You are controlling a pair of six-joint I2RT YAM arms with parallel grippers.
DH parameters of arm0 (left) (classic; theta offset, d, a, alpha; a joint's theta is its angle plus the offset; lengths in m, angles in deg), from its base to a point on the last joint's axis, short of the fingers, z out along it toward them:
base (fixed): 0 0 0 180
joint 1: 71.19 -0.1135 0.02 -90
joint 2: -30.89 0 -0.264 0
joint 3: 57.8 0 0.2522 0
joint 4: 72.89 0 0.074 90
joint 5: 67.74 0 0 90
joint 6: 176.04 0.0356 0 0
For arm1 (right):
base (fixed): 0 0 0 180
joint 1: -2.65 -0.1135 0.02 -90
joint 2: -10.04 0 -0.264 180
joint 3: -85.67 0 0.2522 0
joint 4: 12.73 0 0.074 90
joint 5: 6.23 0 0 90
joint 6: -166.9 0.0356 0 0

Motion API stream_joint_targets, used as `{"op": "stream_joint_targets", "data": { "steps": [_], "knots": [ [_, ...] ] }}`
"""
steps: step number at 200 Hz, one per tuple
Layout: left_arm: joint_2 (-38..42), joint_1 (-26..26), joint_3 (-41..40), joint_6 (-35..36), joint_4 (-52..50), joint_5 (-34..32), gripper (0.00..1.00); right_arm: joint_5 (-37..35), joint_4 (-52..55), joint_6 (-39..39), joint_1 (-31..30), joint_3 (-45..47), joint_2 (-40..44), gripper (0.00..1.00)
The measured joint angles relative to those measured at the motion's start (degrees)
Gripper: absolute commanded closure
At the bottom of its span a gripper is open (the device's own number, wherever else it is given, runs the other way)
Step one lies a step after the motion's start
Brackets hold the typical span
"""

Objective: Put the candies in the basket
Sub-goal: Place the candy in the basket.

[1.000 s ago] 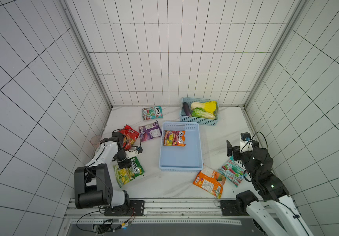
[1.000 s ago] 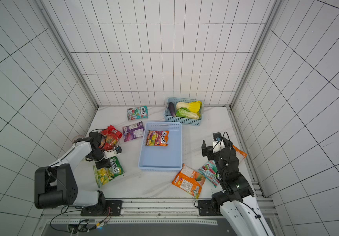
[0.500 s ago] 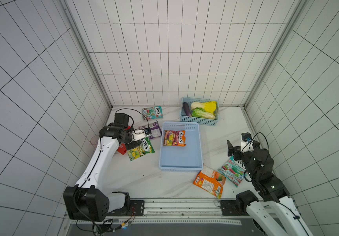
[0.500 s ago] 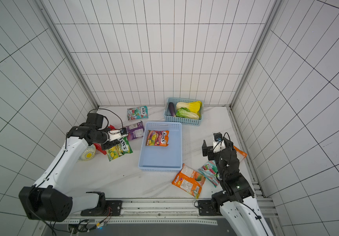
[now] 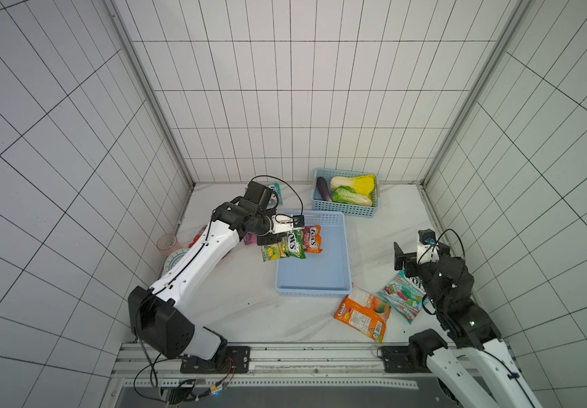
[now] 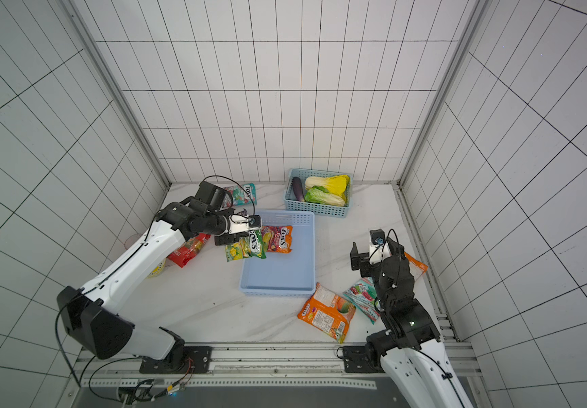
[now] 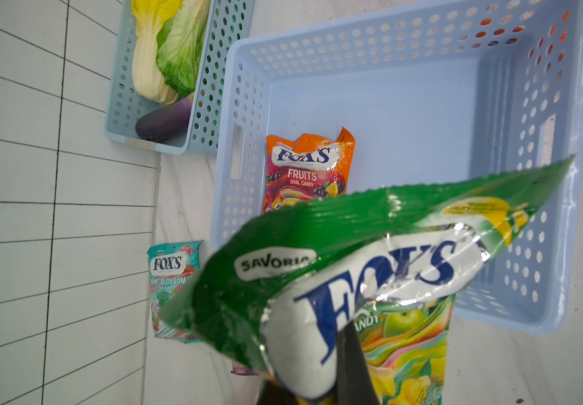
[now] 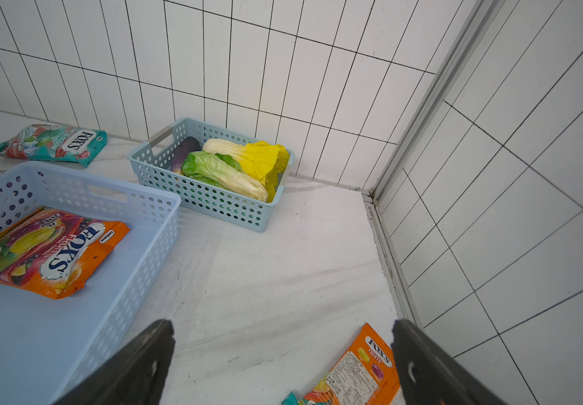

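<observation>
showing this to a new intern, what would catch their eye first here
The left gripper holds a green-yellow Fox's candy bag over the left rim of the periwinkle basket, where one orange Fox's Fruits bag already lies. Behind it stands a teal basket of yellow and green cabbages; the right gripper hangs wide open at the right.

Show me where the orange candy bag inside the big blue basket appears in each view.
In a top view: orange bag at the far end of the basket floor, beside the held green bag.
In a top view: orange bag, same spot.
Left wrist: orange bag beyond the green bag.
Right wrist: orange bag on the basket floor.
Shared landmark: cabbage basket.
</observation>
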State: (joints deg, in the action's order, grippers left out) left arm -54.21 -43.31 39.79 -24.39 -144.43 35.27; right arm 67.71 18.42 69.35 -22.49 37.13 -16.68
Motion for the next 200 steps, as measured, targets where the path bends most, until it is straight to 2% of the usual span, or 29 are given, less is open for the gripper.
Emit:
{"op": "stream_joint_targets", "data": {
  "steps": [68, 109, 134, 200],
  "knots": [
    [-9.05, 9.7, 2.21, -4.76, 0.61, -6.8, 1.0, -0.11, -0.02, 0.02, 0.0, 0.15, 0.48, 0.01],
    [-13.31, 13.55, 2.36, -5.66, 0.57, -9.84, 1.0, -0.11, -0.02, 0.02, 0.0, 0.31, 1.07, 0.01],
    [-16.28, 14.88, 2.43, -6.86, 0.57, -11.78, 1.0, -0.09, -0.02, 0.02, 0.0, 0.35, 1.11, 0.01],
    [-19.98, 15.98, 1.95, -10.58, 0.35, -11.3, 1.0, -0.11, -0.04, 0.04, -0.09, 0.79, 2.01, 0.01]
  ]
}}
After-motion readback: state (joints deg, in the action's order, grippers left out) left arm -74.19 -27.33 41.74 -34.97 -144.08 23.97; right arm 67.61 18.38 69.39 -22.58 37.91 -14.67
